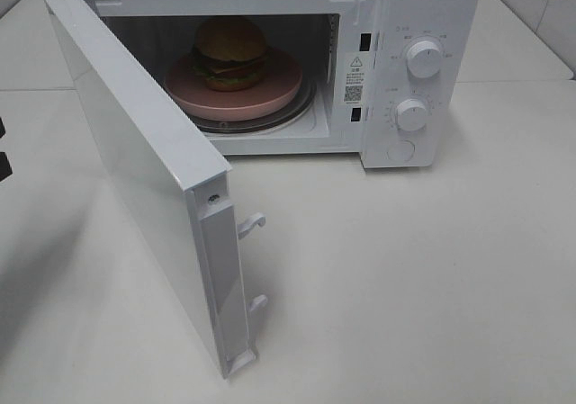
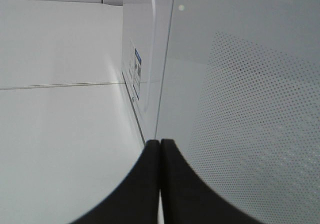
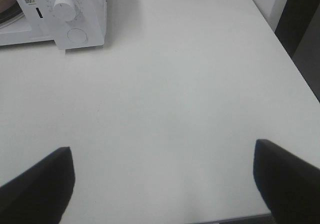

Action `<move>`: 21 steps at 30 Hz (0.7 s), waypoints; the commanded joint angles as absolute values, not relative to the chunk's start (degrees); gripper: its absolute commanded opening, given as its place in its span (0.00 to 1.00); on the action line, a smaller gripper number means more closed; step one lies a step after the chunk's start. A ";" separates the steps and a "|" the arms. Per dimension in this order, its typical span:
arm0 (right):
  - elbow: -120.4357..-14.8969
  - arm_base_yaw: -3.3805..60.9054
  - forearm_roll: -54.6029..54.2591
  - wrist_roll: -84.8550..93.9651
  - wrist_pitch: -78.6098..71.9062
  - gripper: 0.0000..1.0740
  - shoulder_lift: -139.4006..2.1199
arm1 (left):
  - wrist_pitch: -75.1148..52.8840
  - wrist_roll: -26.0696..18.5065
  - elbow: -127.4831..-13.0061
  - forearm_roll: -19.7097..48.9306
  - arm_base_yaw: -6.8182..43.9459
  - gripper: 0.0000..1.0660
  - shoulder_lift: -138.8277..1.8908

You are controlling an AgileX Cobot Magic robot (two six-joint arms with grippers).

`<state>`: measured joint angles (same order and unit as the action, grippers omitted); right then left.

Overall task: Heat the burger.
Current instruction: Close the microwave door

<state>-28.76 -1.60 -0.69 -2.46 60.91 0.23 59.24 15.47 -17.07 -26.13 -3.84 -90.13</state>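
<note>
At the far left, the left gripper (image 2: 160, 146) is seen with its jaws pressed together, just beside the outer face of the door (image 1: 135, 152); whether it touches cannot be told. The door stands wide open, swung out to the near left. Inside the microwave (image 1: 423, 8), the burger (image 1: 230, 49) is set upright on the plate (image 1: 274, 98), mid-cavity. The step in hand is judged to be closing the door. The push is best applied near the free edge, kept slow and level, and followed round the hinge until the latches (image 1: 254, 224) are seated. To the right, the right gripper (image 3: 161, 154) is held over the table (image 1: 405, 287) with its jaws wide apart and nothing between them, well apart from the knobs (image 1: 423, 59).
</note>
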 commanded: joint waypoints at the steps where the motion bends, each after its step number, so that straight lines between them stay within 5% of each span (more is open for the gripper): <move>1: -28.71 -1.95 -0.57 -2.01 60.45 0.87 1.49 | 60.28 15.99 -18.05 -27.44 -3.78 0.00 -90.18; 8: -28.71 -1.95 -0.57 -2.01 60.45 0.87 1.49 | 59.76 17.88 -19.31 -30.48 -3.27 0.00 -90.41; 21: -28.71 -1.95 -0.57 -2.01 60.45 0.87 1.49 | 59.24 12.26 -23.84 -22.06 8.19 0.00 -98.20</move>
